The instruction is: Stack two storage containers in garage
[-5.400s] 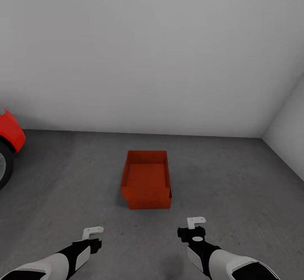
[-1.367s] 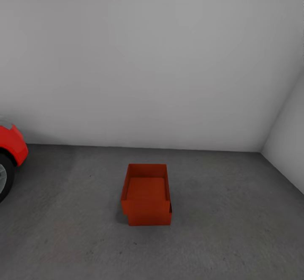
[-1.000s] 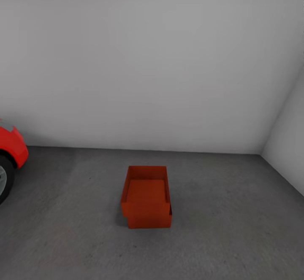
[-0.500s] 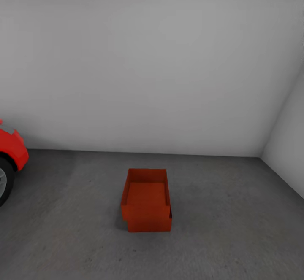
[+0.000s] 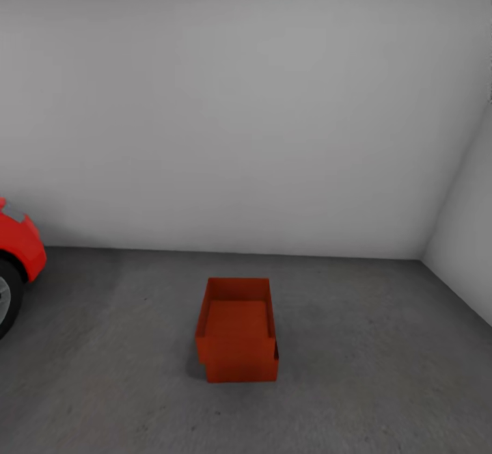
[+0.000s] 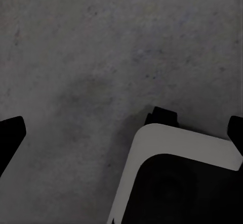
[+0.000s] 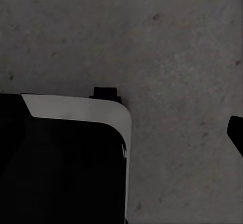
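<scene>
a: well, how far along is the job judged to be?

b: near done, it is thought. the two storage containers (image 5: 237,338) are seen stacked in the garage, the upper bin nested on the lower, both resting on the floor (image 5: 369,372) not far from the pale back wall (image 5: 246,119). the upper one sits slightly askew, so a sliver of the lower bin's corner is exposed on one side. nothing more is judged to be left, unless the stack is to be squared up.

a: and the jaws?

b: their state cannot be told. in the left wrist view dark finger tips (image 6: 11,135) are cut off at the frame edges, above bare concrete, with part of the robot's white and black body (image 6: 177,178) in front. the right wrist view is much the same. nothing is seen to be held.

a: anything else hidden?

b: a red car (image 5: 17,262) is cut off at the edge, well apart from the bins. the lower bin's interior is covered entirely.
</scene>
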Robot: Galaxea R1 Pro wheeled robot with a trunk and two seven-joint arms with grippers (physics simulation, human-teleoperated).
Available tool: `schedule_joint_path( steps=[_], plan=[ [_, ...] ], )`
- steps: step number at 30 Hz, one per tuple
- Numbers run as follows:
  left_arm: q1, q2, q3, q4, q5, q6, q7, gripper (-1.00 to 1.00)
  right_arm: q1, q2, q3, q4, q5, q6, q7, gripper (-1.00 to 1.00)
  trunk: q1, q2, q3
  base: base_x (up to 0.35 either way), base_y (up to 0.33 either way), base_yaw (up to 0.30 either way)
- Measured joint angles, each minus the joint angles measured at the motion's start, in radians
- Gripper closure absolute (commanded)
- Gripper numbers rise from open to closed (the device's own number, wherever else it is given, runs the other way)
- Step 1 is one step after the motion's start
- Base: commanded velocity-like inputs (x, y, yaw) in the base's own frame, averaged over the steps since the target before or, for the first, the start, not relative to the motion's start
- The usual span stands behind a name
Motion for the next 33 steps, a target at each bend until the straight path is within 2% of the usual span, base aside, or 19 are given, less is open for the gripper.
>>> schedule_joint_path(
  steps=[33],
  plan=[
    [0.0,0.0,0.0,0.0,-0.001,0.0,-0.001,-1.0,0.0,0.004,0.0,0.0,0.009,0.001,0.0,-1.0,0.0,0.0,0.053,0.0,0.0,0.0]
  ],
)
